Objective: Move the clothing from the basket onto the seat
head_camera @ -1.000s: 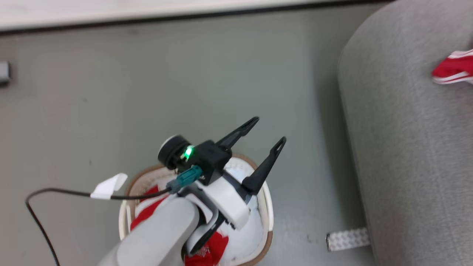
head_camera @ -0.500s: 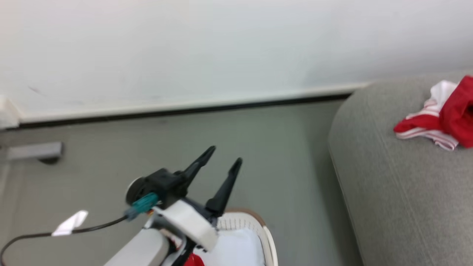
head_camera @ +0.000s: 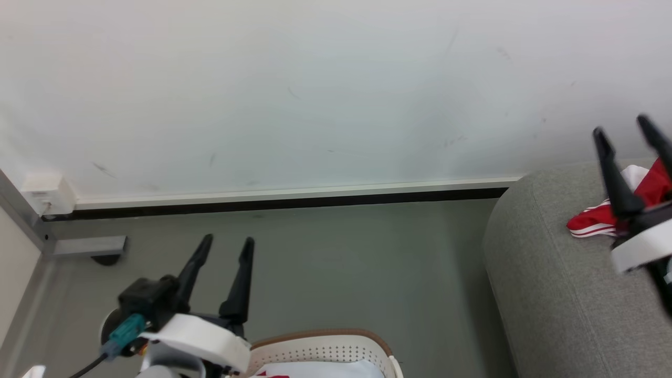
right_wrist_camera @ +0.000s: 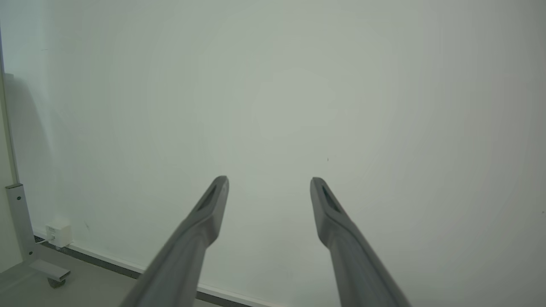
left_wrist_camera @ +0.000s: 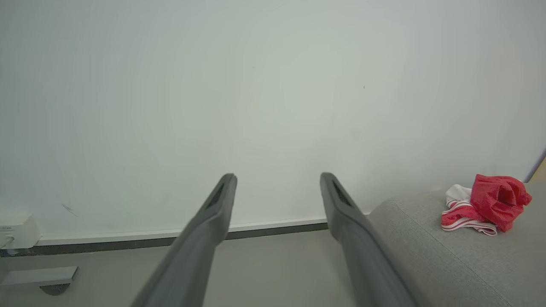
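Red, white-striped fabric clothing [head_camera: 590, 224] lies bunched on the large grey woven seat [head_camera: 551, 294] at your 3 o'clock in the head view. The cream perforated plastic basket [head_camera: 320, 349] sits at 6. Your left hand [head_camera: 228, 241] at 7 and right hand [head_camera: 621, 127] at 3 are both spread wide and hold nothing.

seat [head_camera: 551, 294]: plain mid-grey woven fabric. On the seat, clothing [left_wrist_camera: 486, 207]: bright red, with thin white stripes and white trim at one end. Beside the seat, basket [head_camera: 325, 347]: cream-white, rows of small dot holes, brown rim; red speck [head_camera: 270, 375] inside, possibly more fabric. left gripper [head_camera: 228, 240] and right gripper [head_camera: 622, 131]: black fingers, white cuffs; teal plug [head_camera: 125, 329] by the left one. floor [head_camera: 341, 262] beside the seat: dull grey-green. wall [head_camera: 315, 94] behind the seat: off-white, faint dark scuffs; skirting [head_camera: 294, 195] white over black.
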